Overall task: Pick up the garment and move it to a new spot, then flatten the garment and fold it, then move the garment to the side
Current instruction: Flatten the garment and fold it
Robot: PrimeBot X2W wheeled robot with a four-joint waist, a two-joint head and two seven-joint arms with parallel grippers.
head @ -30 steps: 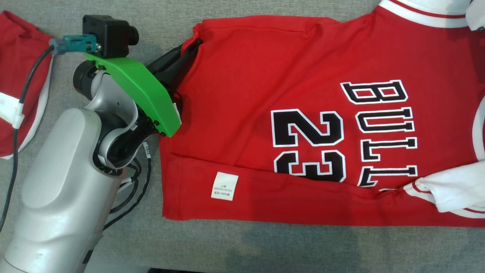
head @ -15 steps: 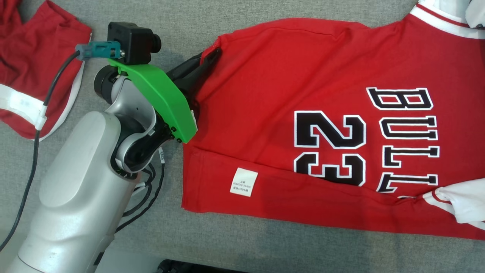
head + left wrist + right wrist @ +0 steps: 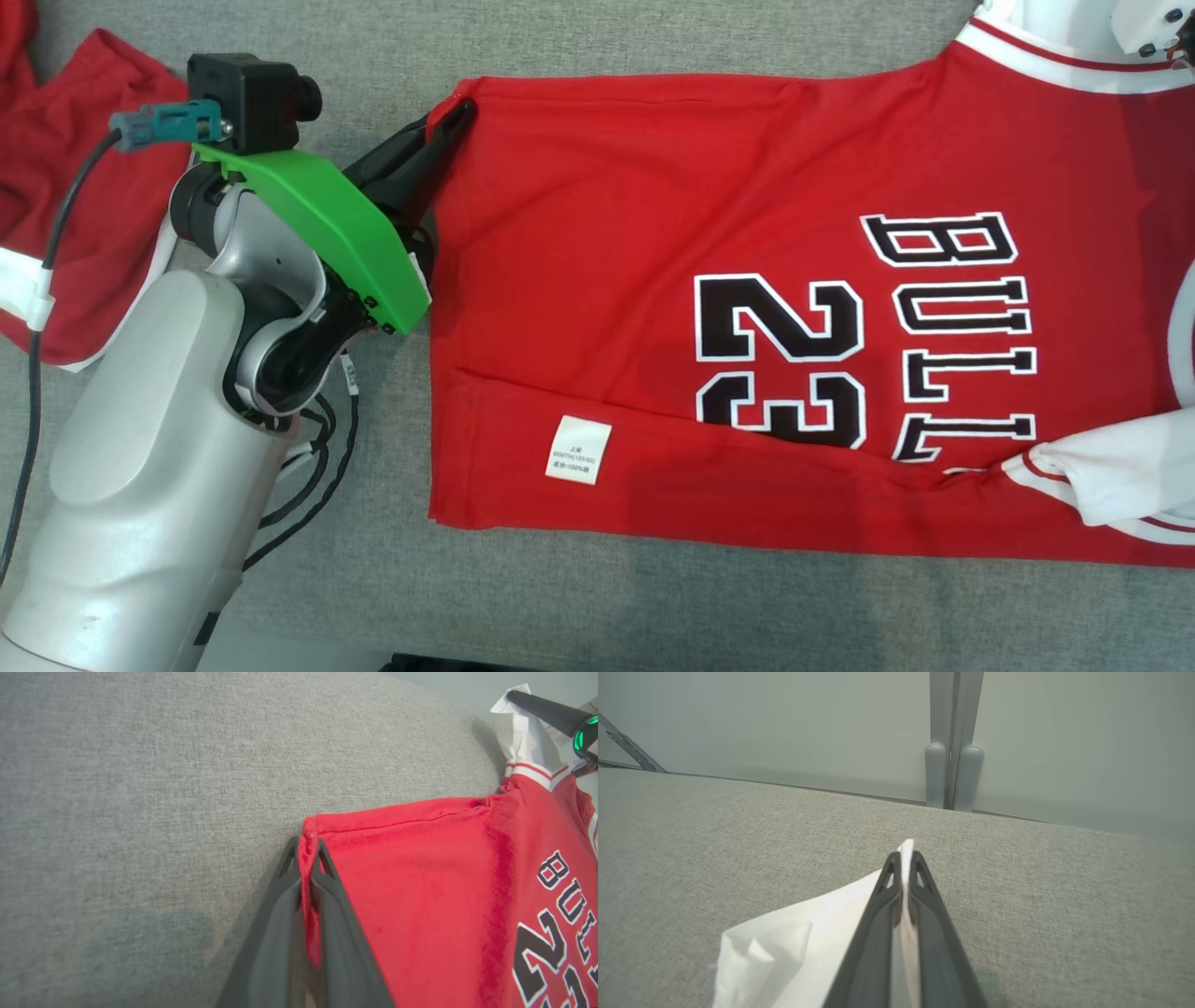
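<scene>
The garment is a red jersey with black "BULLS 23" lettering and white sleeves, spread flat on the grey padded surface. My left gripper is shut on the jersey's far hem corner; the left wrist view shows red cloth pinched between its two dark fingers. My right gripper is shut on the white sleeve cloth at the jersey's other end; the left wrist view shows one of its fingers at that sleeve. A white label lies on the folded near edge.
A second red and white garment lies bunched at the left edge, behind my left forearm. A grey wall and a vertical post stand beyond the surface's far edge. Bare grey surface runs along the near side.
The head camera has swung about, so the whole picture shifted. The left gripper keeps its hold on the hem corner. The jersey lies much the same.
</scene>
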